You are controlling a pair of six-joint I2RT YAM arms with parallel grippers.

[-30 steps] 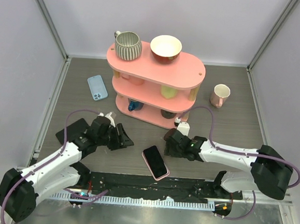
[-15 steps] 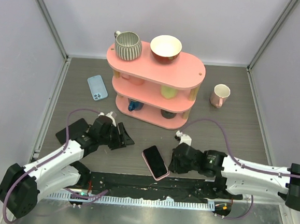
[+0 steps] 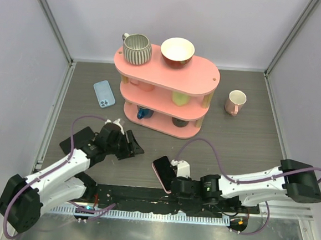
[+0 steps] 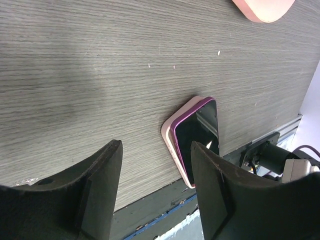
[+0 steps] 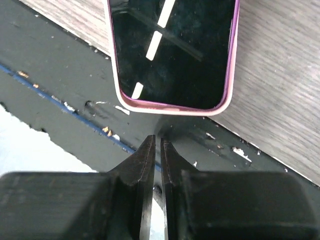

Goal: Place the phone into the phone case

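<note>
The phone, black-screened with a purple edge, lies face up near the table's front edge. Beneath it lies the pale pink phone case, whose rim shows along the phone's left side and near end; the phone looks slightly offset in it. My right gripper is shut with nothing in it, hanging over the black rail just short of the phone's near end. The top view shows that gripper at the phone's near corner. My left gripper stands open and empty to the phone's left, pointing toward it.
A pink three-tier shelf stands behind, carrying a striped mug, a bowl and small items. A blue phone-shaped item lies at the back left, a pale mug at the right. The black rail borders the front edge.
My right arm swung from the phone's right side down to the front rail, and its gripper closed. The left gripper opened slightly wider and stayed in place.
</note>
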